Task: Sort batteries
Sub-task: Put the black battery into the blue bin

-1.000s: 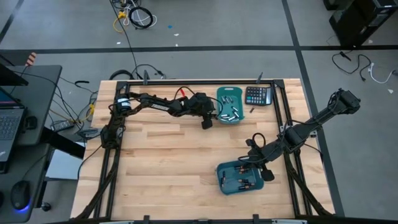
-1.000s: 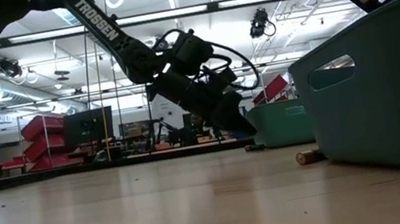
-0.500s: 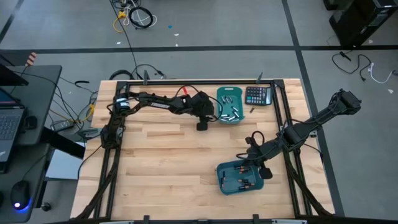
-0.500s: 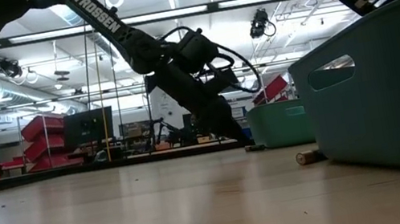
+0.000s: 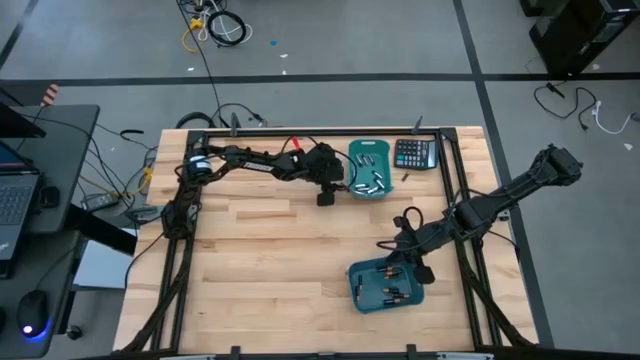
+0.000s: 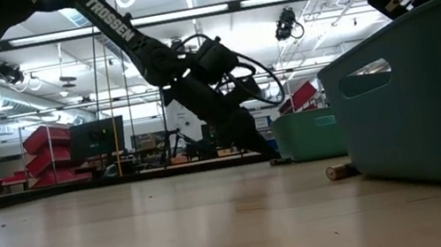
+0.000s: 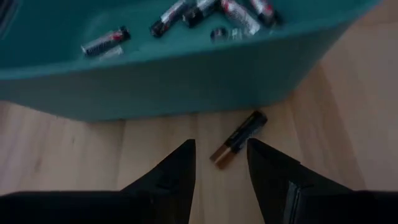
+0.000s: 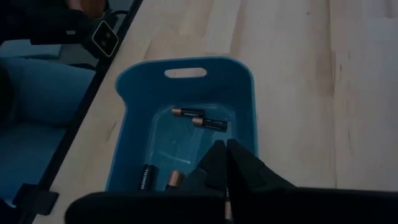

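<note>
fingers of my left gripper (image 7: 221,163) stand parted and hold nothing, straddling the near end of a dark battery with a copper cap (image 7: 238,139) that lies on the wooden surface (image 7: 56,149) just beside the wall of the far teal bin (image 7: 180,87). over the last second this gripper has only turned a little and shifted slightly, staying low over the surface by the bin's near corner, seen from above as my left gripper (image 5: 325,197) tucked against that bin (image 5: 369,190). i judge this means the stray cell is lined up for a pick, though the jaws have not yet closed on it and it sits at a slant between them, so a small turn may be wanted. inside that bin lie several silvery cells (image 7: 186,12). farther off, my right gripper (image 8: 225,163) is shut, its fingers pressed together over the near teal bin (image 8: 124,118), where dark cells with copper ends (image 8: 208,122) rest on the floor of the bin; i cannot tell whether anything thin is pinched between those fingers. from above it has drifted a little toward the bin's far edge, and its arm (image 5: 480,210) reaches in from the right. in the low view another cell (image 6: 339,173) lies on the surface just beside the near bin, apparently not yet sorted.
</note>
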